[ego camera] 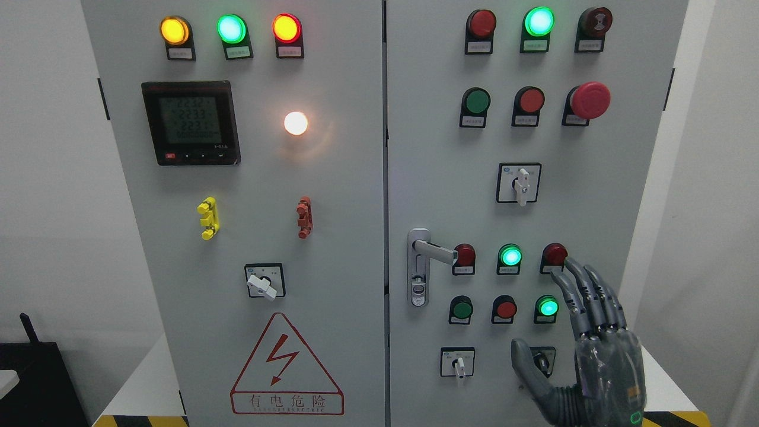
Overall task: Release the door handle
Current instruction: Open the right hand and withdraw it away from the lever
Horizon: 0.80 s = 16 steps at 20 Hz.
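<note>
On the right-hand door of the grey cabinet (356, 367), near its left edge, we see the silver door handle (428, 256) with its lever pointing right toward a red button (464, 255). Our right hand (584, 350) stands well apart from it at the lower right, fingers (584, 293) extended and thumb spread, holding nothing, its fingertips just below another red button (555, 254). A selector switch (542, 360) sits partly hidden behind the palm.

Plain white walls (41, 178) flank the scene, with a black box (35, 379) at lower left
</note>
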Each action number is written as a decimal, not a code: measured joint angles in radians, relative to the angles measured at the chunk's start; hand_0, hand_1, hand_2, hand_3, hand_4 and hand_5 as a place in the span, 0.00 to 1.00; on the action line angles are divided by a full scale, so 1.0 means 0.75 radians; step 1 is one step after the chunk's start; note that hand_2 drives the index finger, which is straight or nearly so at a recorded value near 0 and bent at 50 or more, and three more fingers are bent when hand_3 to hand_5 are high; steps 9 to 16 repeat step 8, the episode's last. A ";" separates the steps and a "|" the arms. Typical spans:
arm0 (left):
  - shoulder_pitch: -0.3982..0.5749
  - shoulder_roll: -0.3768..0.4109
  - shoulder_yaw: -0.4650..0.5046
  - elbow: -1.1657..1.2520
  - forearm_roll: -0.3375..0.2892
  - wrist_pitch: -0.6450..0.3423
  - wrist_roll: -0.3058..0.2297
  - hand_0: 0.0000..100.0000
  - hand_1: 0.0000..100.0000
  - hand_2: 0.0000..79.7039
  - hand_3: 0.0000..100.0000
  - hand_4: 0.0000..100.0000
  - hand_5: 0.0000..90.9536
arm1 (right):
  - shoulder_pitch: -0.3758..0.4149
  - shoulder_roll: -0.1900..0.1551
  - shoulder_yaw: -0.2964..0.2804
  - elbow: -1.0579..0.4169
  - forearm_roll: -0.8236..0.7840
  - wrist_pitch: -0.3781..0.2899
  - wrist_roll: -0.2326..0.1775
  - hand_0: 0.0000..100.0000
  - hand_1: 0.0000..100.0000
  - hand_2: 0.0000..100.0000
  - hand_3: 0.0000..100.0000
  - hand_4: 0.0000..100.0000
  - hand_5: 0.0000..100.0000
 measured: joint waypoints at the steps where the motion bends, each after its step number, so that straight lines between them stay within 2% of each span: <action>1: 0.000 0.000 0.000 0.000 0.000 0.000 0.000 0.12 0.39 0.00 0.00 0.00 0.00 | 0.000 0.000 -0.001 0.000 0.000 0.000 0.000 0.40 0.22 0.00 0.03 0.00 0.00; 16: 0.000 0.000 0.000 0.000 0.000 0.000 0.000 0.12 0.39 0.00 0.00 0.00 0.00 | 0.001 -0.002 -0.005 -0.002 -0.001 0.000 0.002 0.40 0.24 0.01 0.05 0.00 0.00</action>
